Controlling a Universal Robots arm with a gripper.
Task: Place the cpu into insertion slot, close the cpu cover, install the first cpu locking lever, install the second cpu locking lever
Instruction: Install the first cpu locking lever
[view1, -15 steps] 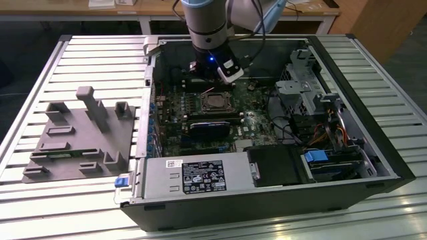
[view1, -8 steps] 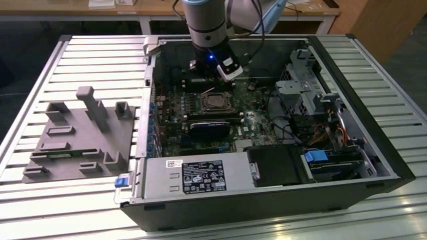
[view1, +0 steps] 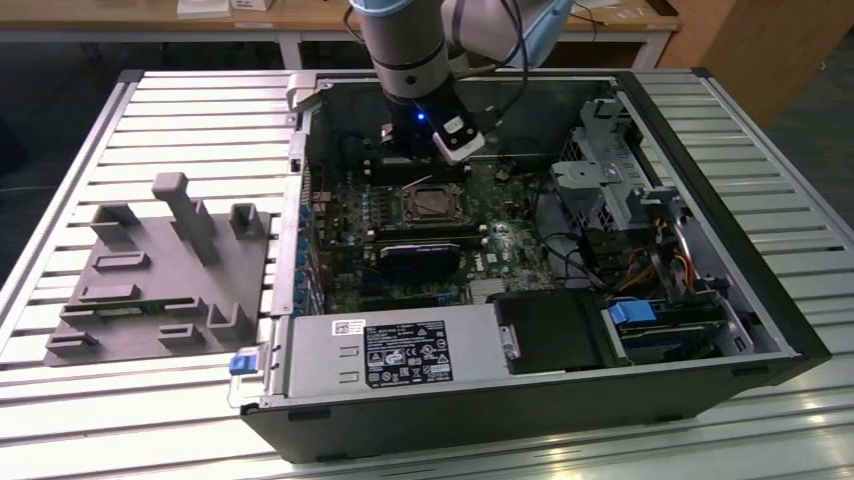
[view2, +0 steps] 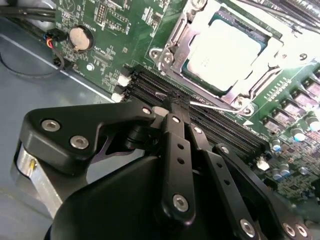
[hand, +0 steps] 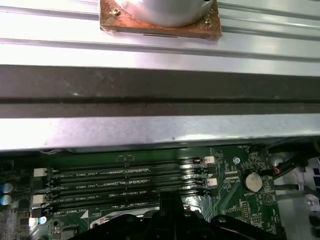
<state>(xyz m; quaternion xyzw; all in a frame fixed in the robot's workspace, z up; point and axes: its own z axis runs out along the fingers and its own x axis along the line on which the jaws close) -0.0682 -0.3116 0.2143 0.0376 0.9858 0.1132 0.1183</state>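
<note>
The cpu (view2: 227, 50) already sits in the insertion slot (view1: 430, 203), silver-grey top up. The cpu cover (view2: 176, 47) lies flat over it, its square window framing the chip. In the second wrist view the socket lies just beyond the tips of the jaws, on the far side of the black memory slots (view2: 220, 125) that the tips hang over.

What matters here is the thin silvery locking lever (view2: 212, 104). It runs roughly along the socket edge nearest the jaws, close to the line of the memory slots. Its free end comes right up to the tips, and its length stretches away from them to one side, toward the socket corner.

The gripper (view2: 172, 107) is clenched, its two black fingers (view2: 175, 150) drawn together with no gap showing between them. The tips meet where the lever's end arrives, but I cannot tell whether the rod is pinched or only touched. My judgement is that the first lever step is in hand, with cpu and cover done.

In the exterior view the arm reaches down into the open computer case (view1: 534, 400), just behind the socket. The case lies on its side on the slatted table (view1: 174, 110). A coin cell battery (view2: 80, 36) sits on the board well off to the side of the jaws.
</note>
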